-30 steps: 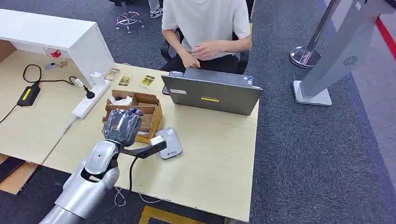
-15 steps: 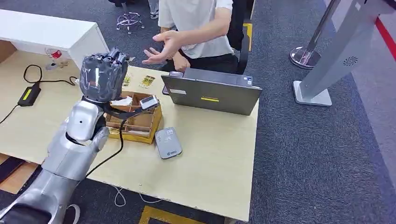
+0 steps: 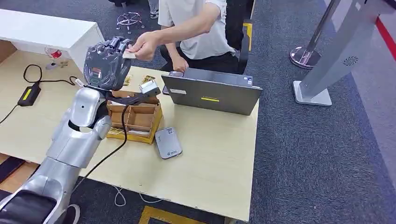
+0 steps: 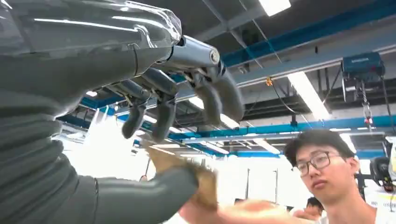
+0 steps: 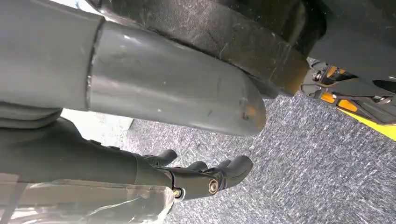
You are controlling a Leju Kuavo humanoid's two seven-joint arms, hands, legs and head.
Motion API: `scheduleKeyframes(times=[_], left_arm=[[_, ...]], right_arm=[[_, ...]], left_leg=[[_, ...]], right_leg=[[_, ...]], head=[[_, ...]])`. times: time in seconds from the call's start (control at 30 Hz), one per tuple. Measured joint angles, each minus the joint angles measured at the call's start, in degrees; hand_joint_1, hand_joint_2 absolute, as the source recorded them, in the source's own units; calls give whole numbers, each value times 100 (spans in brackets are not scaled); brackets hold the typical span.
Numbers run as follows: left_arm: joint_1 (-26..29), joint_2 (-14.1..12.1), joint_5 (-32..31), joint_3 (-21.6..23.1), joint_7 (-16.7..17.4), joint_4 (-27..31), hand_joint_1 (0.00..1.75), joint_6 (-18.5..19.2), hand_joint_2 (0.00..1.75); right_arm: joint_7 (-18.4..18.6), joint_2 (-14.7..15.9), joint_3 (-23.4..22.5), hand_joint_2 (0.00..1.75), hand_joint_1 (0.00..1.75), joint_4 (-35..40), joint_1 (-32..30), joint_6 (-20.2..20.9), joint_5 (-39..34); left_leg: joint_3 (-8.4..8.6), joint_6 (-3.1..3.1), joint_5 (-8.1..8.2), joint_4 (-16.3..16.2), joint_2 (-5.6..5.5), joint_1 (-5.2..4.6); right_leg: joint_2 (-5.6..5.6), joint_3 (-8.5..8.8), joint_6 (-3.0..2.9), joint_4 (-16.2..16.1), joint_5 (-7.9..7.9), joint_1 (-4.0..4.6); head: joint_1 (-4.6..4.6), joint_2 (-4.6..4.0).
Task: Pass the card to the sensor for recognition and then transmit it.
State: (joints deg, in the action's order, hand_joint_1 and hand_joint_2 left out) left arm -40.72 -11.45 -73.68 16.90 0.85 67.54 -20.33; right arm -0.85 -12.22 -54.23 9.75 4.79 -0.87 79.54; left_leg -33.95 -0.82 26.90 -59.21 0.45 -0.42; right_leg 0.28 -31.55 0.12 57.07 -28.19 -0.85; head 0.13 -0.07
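The left hand (image 3: 106, 63) is up high over the far left part of the desk (image 3: 219, 163), and held out to its fingertips is one card (image 3: 129, 54). A person's hand (image 3: 144, 45) reaches in from the far side and has hold of that same card, bringing it to the open robot hand. In the left wrist view the tan card (image 4: 187, 175) comes in between the parted thumb and darker fingers, and the person's hand (image 4: 252, 212) sits blurred right against it.

Down on the desk, one grey card reader (image 3: 168, 143) lies flat, just right of one cardboard box (image 3: 135, 119) with open compartments. One laptop (image 3: 212, 95) stands far of the reader, lid towards the robot. Two small cards (image 3: 148, 79) lie on the desk beyond the box, partly hidden by the arm. One white power strip (image 3: 80, 82) peeks out to the left, and one black charger (image 3: 27, 94) lies further left.

The right hand (image 5: 205, 179) hangs over grey carpet, fingers curled in, holding nothing.
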Motion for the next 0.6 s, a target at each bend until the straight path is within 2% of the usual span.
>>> scheduleKeyframes(times=[0.2,0.33,0.37,0.5,0.6], left_arm=[[130,41,420,59,-83,243,0,149,175],[435,31,1179,59,-319,750,0,297,175],[543,24,1448,59,-420,912,0,372,175],[1249,-145,3244,-21,-1103,1763,0,839,175],[2185,-385,4563,-407,-1535,2442,0,1275,175]], right_arm=[[-33,0,0,0,0,0,-1,0,-35],[-42,0,-15,0,0,-2,-6,-53,-101],[-50,0,-20,0,0,-2,-4,-81,-118],[-52,-4,-102,0,0,-7,-9,-148,-270],[-105,-11,-199,0,0,-7,-22,-225,-383]], left_leg=[[0,0,0,0,0,0],[-3,0,0,1,-1,0],[-4,0,1,2,-1,0],[-5,4,7,5,5,-1],[2,10,13,10,32,-1]], right_leg=[[1,1,1,1,1,0],[1,1,2,1,0,0],[1,2,1,1,0,0],[8,1,1,1,-1,0],[33,-2,-1,2,-5,0]], head=[[0,0],[2,0],[0,0],[2,0],[-4,0]])
